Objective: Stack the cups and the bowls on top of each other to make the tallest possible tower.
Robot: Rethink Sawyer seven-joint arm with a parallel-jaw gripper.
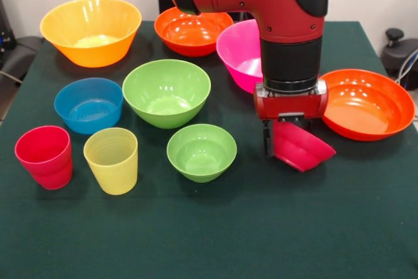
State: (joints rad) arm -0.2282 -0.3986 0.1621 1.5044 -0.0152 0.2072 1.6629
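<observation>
Pincer [285, 140] clenched on rim of red bowl [302, 148], bowl tilted, lifted off tabletop [215, 227]. We place small green bowl [202, 152] at nine o'clock from pincer, near, upright, empty. We judge it tower base, but next move sets red bowl down on tabletop. Large orange bowl [366, 104] at two o'clock. Yellow cup [112, 160], red cup [46, 157] farther at nine o'clock. No tower begun.

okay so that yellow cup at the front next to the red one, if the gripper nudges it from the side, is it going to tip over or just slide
The yellow cup is taller than wide and narrows toward its base, so a high nudge would probably tip it; a low one may slide it. It looks like thin translucent plastic, likely very light. The red cup stands close beside it and could get knocked.
</observation>
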